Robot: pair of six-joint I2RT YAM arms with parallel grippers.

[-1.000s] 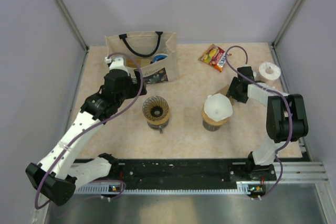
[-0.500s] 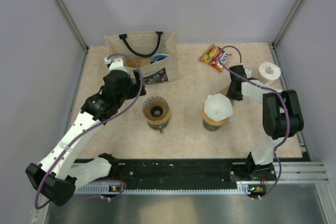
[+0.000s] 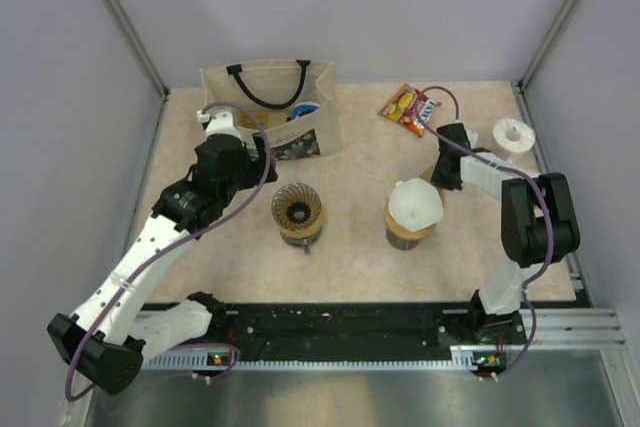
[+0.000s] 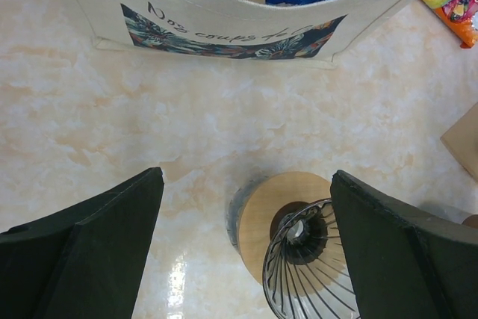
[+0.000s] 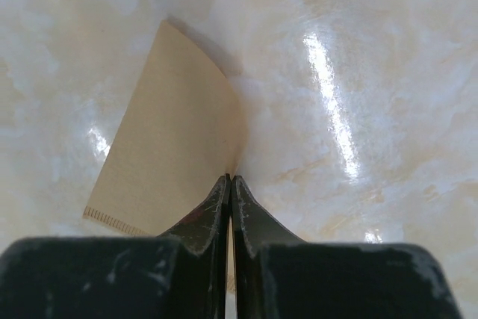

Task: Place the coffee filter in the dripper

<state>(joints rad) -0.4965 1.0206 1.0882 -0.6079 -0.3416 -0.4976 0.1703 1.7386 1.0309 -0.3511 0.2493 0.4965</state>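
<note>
The dripper (image 3: 297, 209), a dark ribbed cone in a flat tan ring, stands left of the table's middle. In the left wrist view the dripper (image 4: 302, 248) lies below and between the wide-spread fingers of my left gripper (image 4: 246, 175). That left gripper (image 3: 258, 152) hovers open between the dripper and the bag, holding nothing. The coffee filter (image 5: 172, 147) is a flat tan paper lying on the marbled tabletop at the right. My right gripper (image 5: 230, 178) is shut on its right edge, low at the table (image 3: 443, 172); in the top view the arm hides most of the filter.
A cream tote bag (image 3: 270, 107) stands at the back left, close behind my left gripper. A white translucent cone (image 3: 413, 203) on a brown base stands just left of my right gripper. A snack packet (image 3: 408, 107) and a white ring (image 3: 515, 134) lie at the back right.
My right gripper has closed onto the filter's edge after shifting slightly left. The left arm has hardly moved and stays open.
</note>
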